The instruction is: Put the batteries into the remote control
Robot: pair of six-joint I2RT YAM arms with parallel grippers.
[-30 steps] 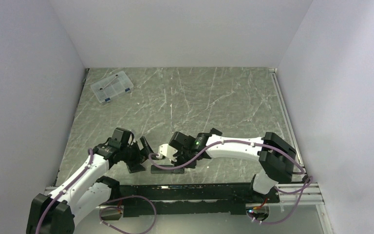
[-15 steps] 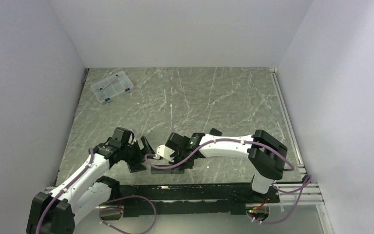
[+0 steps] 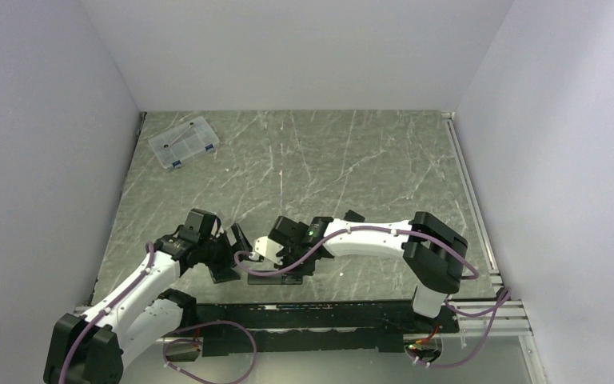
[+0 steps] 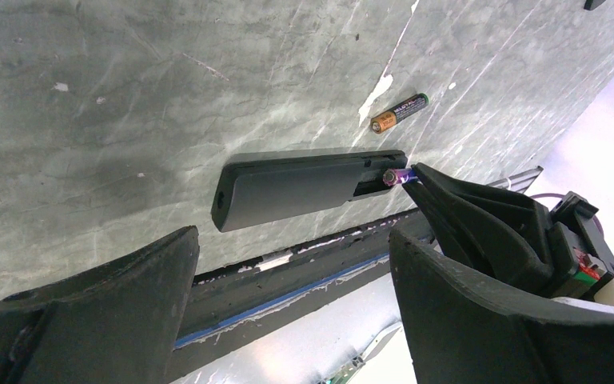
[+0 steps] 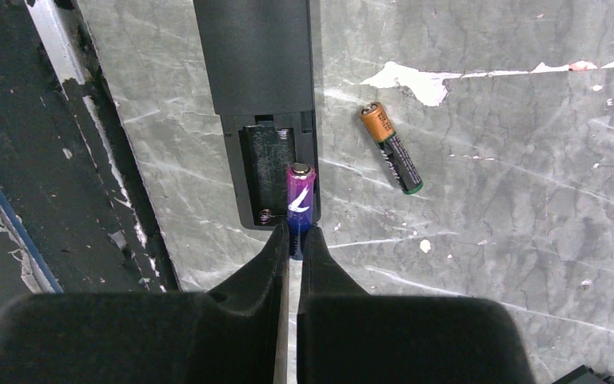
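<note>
You see the right gripper (image 5: 294, 240) stretched low, pinching the purple battery (image 5: 301, 200) at the remote control (image 5: 260, 56)'s open compartment. The left gripper (image 4: 292, 240) hovers nearby, spread wide. The orange-ended battery (image 5: 390, 148) lies on the table just beside the remote control. Overhead, both cells are indiscernible.

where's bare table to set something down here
Bare: the marble from the clear box across to the right wall, and the middle except for the small black piece just behind the right arm. Crowded: the near edge, where left gripper, right gripper with its purple battery, remote and loose battery cluster.
</note>
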